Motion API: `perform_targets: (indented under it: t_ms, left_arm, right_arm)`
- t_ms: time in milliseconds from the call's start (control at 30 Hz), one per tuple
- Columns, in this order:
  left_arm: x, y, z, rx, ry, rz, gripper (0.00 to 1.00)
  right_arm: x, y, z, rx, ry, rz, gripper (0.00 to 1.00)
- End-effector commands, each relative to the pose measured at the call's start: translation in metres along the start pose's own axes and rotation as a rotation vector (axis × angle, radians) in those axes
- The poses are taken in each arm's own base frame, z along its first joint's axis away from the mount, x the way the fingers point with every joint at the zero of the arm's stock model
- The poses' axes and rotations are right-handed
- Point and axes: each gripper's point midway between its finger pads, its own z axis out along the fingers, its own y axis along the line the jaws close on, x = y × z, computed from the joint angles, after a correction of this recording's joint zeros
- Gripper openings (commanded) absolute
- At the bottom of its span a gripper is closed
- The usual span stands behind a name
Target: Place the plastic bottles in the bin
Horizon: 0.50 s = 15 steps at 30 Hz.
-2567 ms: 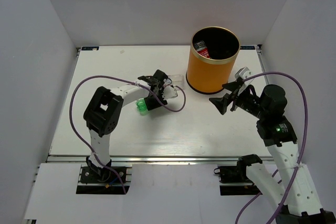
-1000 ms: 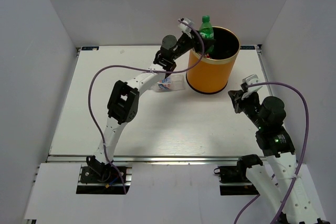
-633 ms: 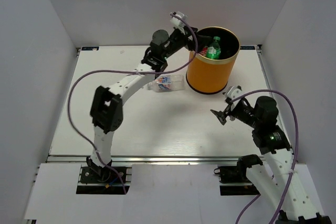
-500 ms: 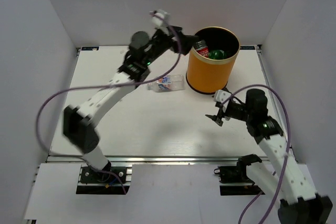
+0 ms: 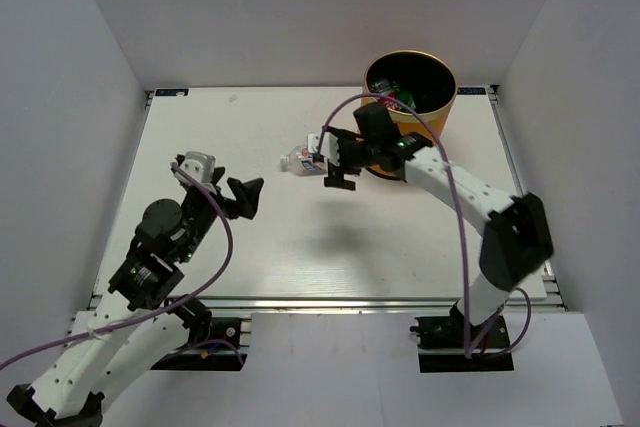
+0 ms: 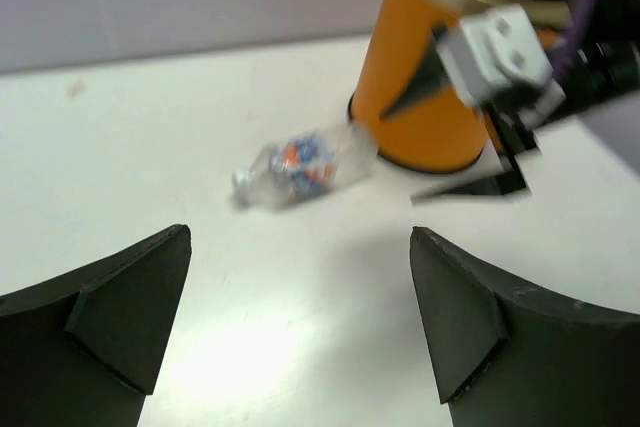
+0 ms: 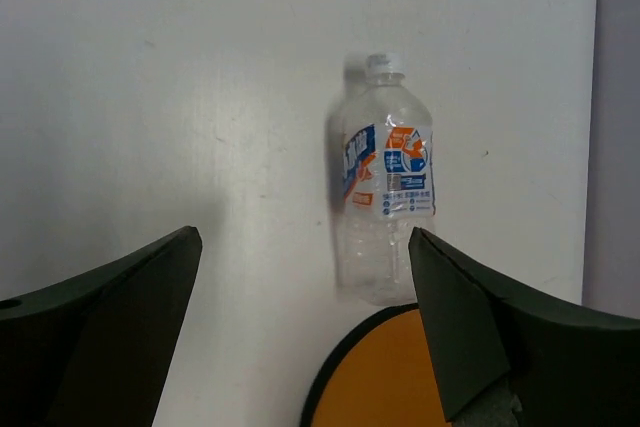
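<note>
A clear plastic bottle (image 5: 303,160) with a blue and orange label lies on its side on the white table, just left of the orange bin (image 5: 447,107). Inside the bin I see a green bottle (image 5: 401,98) and a red-labelled one. My right gripper (image 5: 331,160) hovers open over the clear bottle's end nearest the bin; in the right wrist view that bottle (image 7: 385,177) lies ahead of the gripper (image 7: 305,237), close to the right finger, with the bin's base (image 7: 400,387) below. My left gripper (image 5: 233,188) is open and empty at the near left, facing the bottle (image 6: 300,162) and the bin (image 6: 420,57).
Grey walls close in the table (image 5: 200,137) on the left, back and right. The right arm stretches across in front of the bin, its purple cable looping over the table. A metal rail runs along the near edge.
The left gripper dropped the green bottle into the bin and the arm pulled back to the near left. The right arm swung leftward to the clear bottle and its gripper opened.
</note>
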Motion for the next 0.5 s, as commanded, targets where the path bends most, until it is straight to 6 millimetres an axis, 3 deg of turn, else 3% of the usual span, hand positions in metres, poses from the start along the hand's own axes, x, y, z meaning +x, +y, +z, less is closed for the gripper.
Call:
perform_targets:
  t_ms: [0, 33, 67, 100, 133, 167, 233, 267, 300, 333, 467]
  left_arm:
    - [0.02, 0.016, -0.023, -0.044, 0.063, 0.058, 1.0]
    - [0.018, 0.019, -0.03, -0.055, 0.053, 0.056, 1.0]
    - [0.022, 0.02, -0.032, -0.056, 0.06, 0.058, 1.0]
    - [0.027, 0.022, -0.034, -0.057, 0.073, 0.07, 1.0]
    - [0.029, 0.025, -0.038, -0.067, 0.08, 0.072, 1.0]
    - [0.029, 0.025, -0.038, -0.067, 0.08, 0.072, 1.0]
    - [0.027, 0.025, -0.04, -0.066, 0.069, 0.07, 1.0]
    - [0.027, 0.023, -0.04, -0.055, 0.071, 0.069, 1.0]
    - [0.027, 0.023, -0.04, -0.054, 0.071, 0.078, 1.0]
    - [0.027, 0.022, -0.04, -0.044, 0.073, 0.078, 1.0]
    - [0.032, 0.021, -0.038, -0.034, 0.094, 0.09, 1.0]
  right_arm:
    - [0.031, -0.023, 0.032, -0.012, 0.12, -0.113, 0.9]
    - [0.047, -0.026, 0.044, -0.02, 0.165, -0.135, 0.9]
    - [0.043, -0.041, 0.055, -0.01, 0.171, -0.17, 0.9]
    - [0.055, -0.038, 0.059, -0.042, 0.224, -0.153, 0.9]
    - [0.046, -0.061, 0.067, -0.016, 0.237, -0.171, 0.9]
    - [0.061, -0.062, 0.083, -0.032, 0.262, -0.157, 0.9]
    - [0.079, -0.067, 0.095, -0.035, 0.307, -0.131, 0.9]
    - [0.076, -0.083, 0.101, -0.001, 0.316, -0.147, 0.9]
    - [0.089, -0.08, 0.107, -0.023, 0.341, -0.135, 0.9]
    - [0.08, -0.094, 0.107, 0.011, 0.331, -0.153, 0.9]
    - [0.106, -0.099, 0.122, 0.021, 0.392, -0.168, 0.9]
